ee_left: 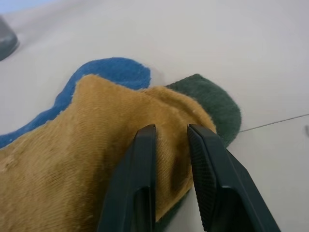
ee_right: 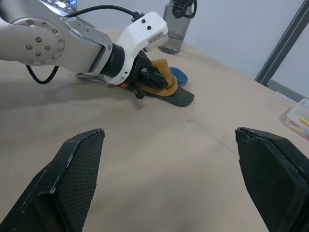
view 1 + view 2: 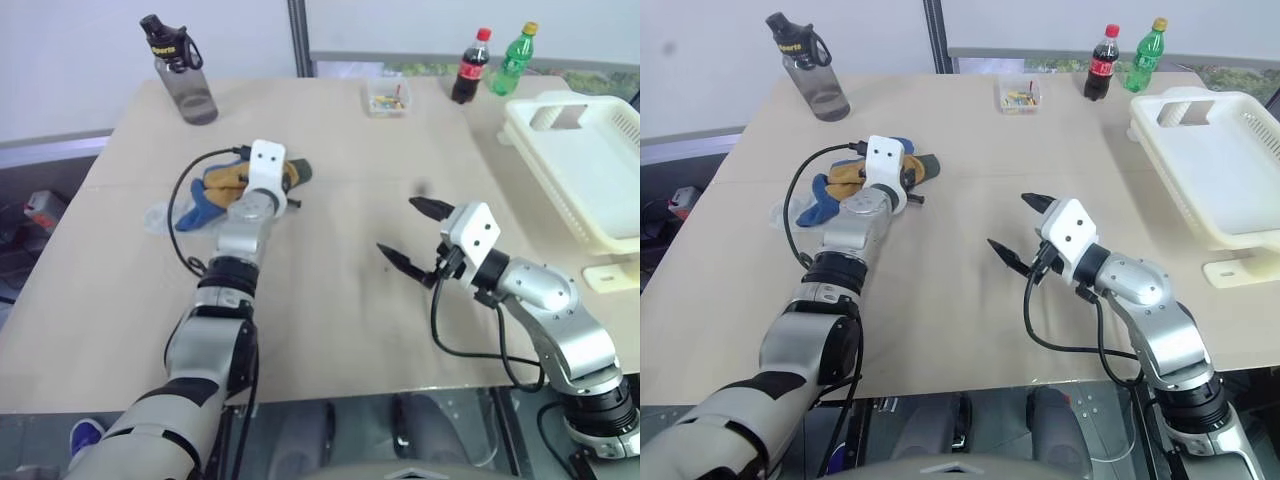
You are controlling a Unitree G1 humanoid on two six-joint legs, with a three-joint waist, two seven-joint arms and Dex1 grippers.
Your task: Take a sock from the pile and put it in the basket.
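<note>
While my left gripper (image 1: 171,140) is part open at the mustard sock (image 1: 72,169) atop the pile (image 3: 835,185), my right gripper (image 3: 405,235) hangs with fingers wide apart over the bare table (image 3: 330,330). Well to my right sits the basket (image 3: 1225,175).

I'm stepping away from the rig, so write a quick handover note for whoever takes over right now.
Left end effector: part open at the mustard sock at the pile, sock not yet pinched between its fingers, not lifted clear.
Right end effector: open, holding nothing, over bare table mid-way between pile and basket.
Basket: at the table's right edge, no sock seen in it.
Done: sock reached.
Left: grip it, lift it, carry it right, drop it in the basket.
</note>
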